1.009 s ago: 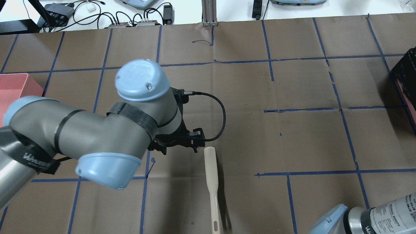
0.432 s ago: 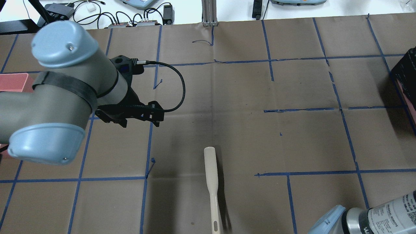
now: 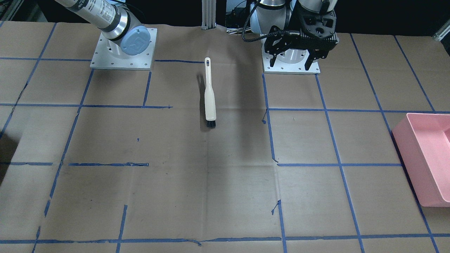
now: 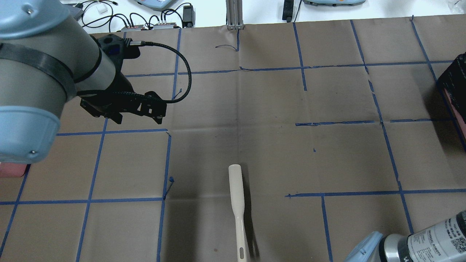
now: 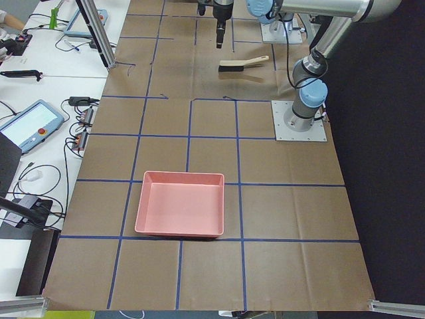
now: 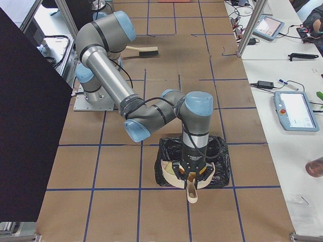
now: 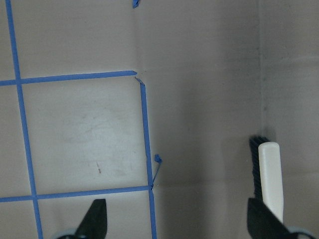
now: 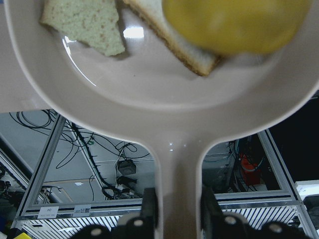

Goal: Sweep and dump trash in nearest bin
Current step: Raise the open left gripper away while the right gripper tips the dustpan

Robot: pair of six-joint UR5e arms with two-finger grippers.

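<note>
While the right hand (image 8: 179, 211) grips the handle of a dustpan (image 8: 149, 94) over the black-lined bin (image 6: 169, 169) near the tabletop's right end, a potato lump (image 8: 234, 25), bread slice (image 8: 172, 37) and sandwich chunk (image 8: 84, 22) lie in the pan. The left hand (image 4: 138, 117) hangs spread and empty above the tabletop (image 4: 291, 145), apart from a brush (image 4: 236, 185) near the robot-side edge. A pink bin (image 3: 422, 151) sits toward the left end.
</note>
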